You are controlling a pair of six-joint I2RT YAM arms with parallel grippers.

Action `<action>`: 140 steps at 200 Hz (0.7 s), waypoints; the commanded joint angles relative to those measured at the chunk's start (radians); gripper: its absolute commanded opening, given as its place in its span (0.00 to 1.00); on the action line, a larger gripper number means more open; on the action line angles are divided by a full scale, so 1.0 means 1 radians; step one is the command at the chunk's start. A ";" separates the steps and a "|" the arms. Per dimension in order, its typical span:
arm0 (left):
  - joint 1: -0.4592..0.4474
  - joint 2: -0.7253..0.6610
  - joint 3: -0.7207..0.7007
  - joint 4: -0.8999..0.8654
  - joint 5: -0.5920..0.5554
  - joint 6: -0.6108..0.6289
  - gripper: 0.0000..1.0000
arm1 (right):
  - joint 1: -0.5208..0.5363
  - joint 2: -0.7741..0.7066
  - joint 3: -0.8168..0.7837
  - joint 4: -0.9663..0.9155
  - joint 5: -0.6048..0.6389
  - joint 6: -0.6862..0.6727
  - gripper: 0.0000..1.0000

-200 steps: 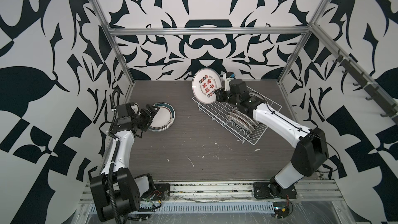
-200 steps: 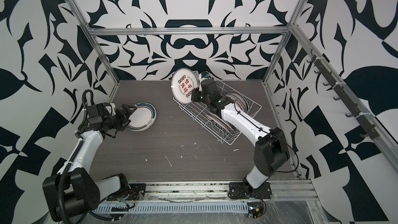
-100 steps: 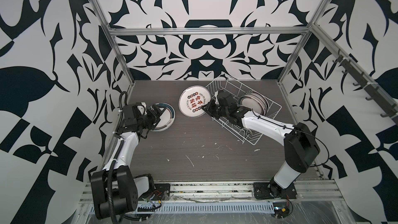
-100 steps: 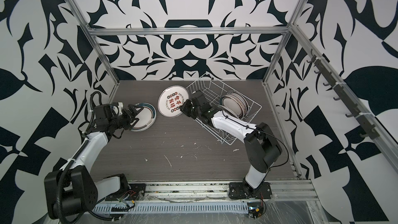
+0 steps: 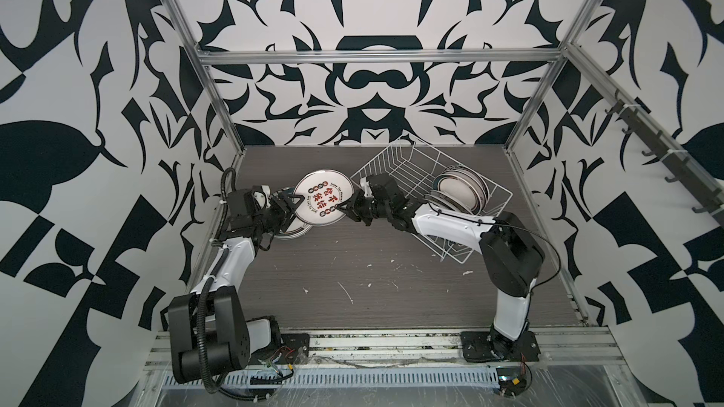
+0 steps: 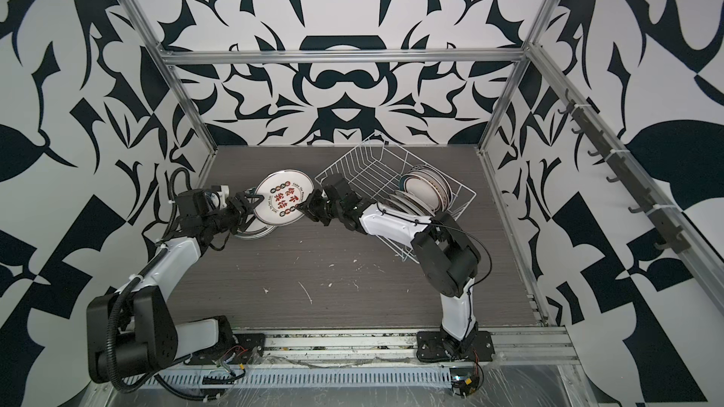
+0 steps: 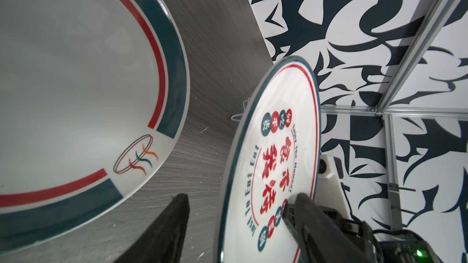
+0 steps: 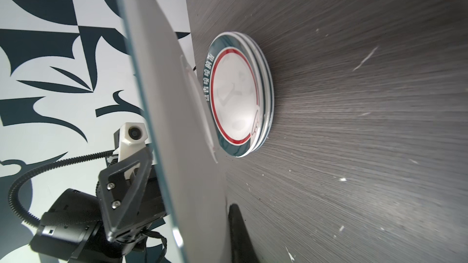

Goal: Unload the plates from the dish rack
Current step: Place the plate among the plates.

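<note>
Right gripper clamped on character plate, left gripper parted — straddling its opposite rim

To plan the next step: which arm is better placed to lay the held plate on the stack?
Probably left: the left gripper straddles the plate beside the stack; the right gripper grips its opposite rim.

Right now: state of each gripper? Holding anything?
Left gripper: open, straddling the rim of the Chinese-character plate, not yet clamped.
Right gripper: shut on the opposite edge of the same plate.
</note>
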 commanded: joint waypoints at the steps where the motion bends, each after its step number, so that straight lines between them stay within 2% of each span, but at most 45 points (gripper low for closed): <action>1: -0.002 0.002 -0.011 0.040 0.029 0.003 0.54 | 0.006 -0.012 0.067 0.142 -0.050 0.031 0.00; 23: -0.002 0.001 -0.015 0.034 0.034 0.009 0.39 | 0.009 0.016 0.088 0.147 -0.063 0.030 0.00; 65: -0.001 0.001 -0.014 0.012 0.042 0.023 0.22 | 0.011 0.062 0.128 0.141 -0.087 0.022 0.03; 119: 0.003 0.002 0.006 -0.051 0.022 0.047 0.06 | 0.011 0.076 0.168 0.086 -0.092 -0.028 0.14; 140: 0.009 0.000 0.020 -0.092 0.010 0.061 0.01 | 0.011 0.073 0.184 0.049 -0.089 -0.058 0.21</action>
